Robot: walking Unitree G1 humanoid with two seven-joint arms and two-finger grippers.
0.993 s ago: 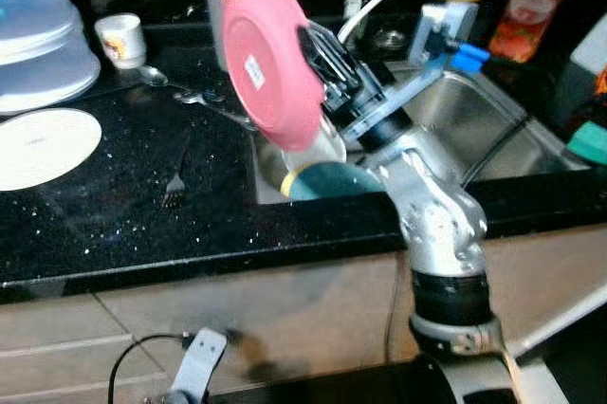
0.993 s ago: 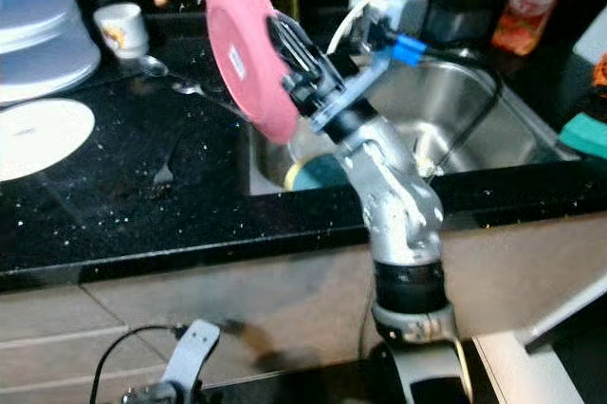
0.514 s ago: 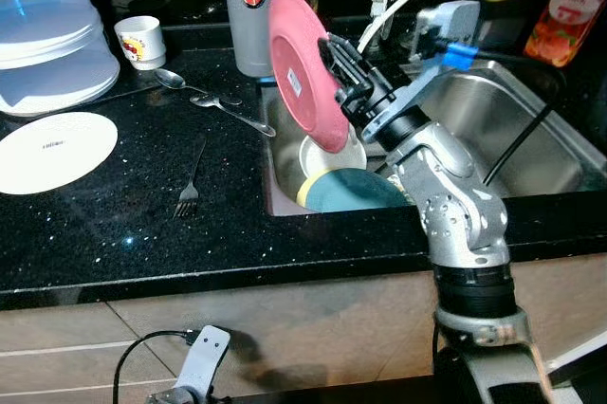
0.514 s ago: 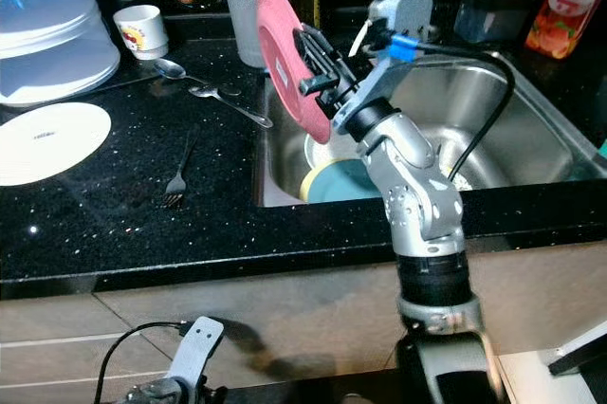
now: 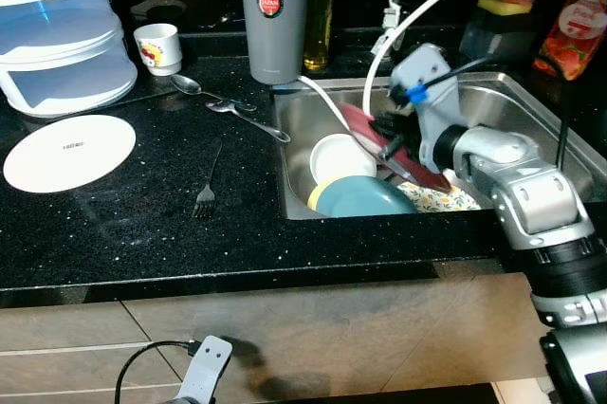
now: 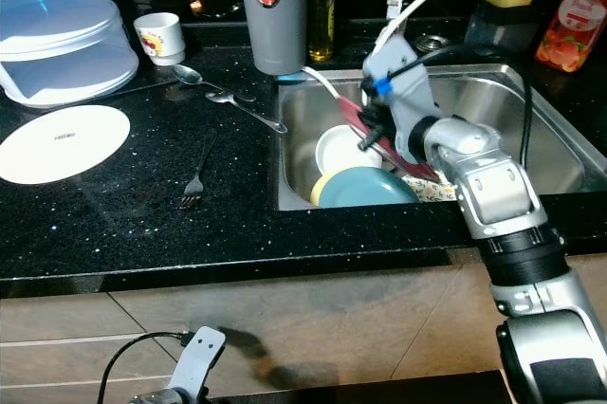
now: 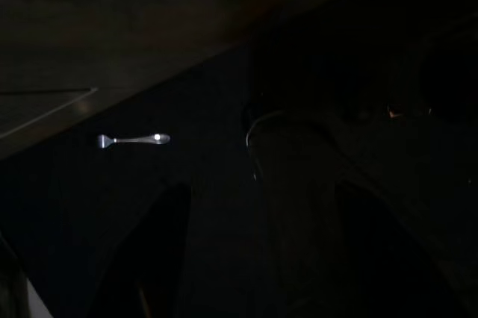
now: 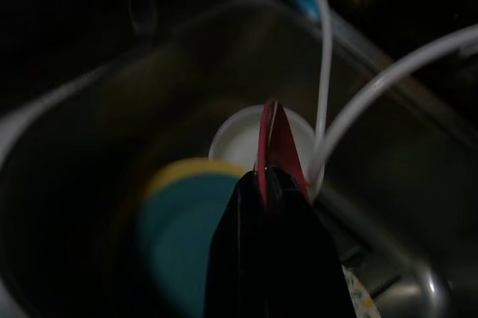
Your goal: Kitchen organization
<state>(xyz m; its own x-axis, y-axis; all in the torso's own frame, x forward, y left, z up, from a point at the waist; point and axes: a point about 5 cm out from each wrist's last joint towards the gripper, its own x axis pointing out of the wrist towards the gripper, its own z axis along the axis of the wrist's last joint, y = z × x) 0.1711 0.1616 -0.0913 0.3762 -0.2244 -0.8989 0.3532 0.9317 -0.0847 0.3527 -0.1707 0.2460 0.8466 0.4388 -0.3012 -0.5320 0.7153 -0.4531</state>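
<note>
Edgewise, pink plate [image 5: 381, 141] tilts sinkward.

The right pincer [image 6: 372, 136] covers most of the pink plate [image 5: 365, 129] it grips in the sink [image 5: 531, 105]. A patterned plate [image 5: 438, 198] lies largely under the arm. The tub [image 5: 62, 39] is cut off by the picture's edge. The left wrist view is nearly black; a small fork [image 7: 133, 139] glints, the rest unreadable.
</note>
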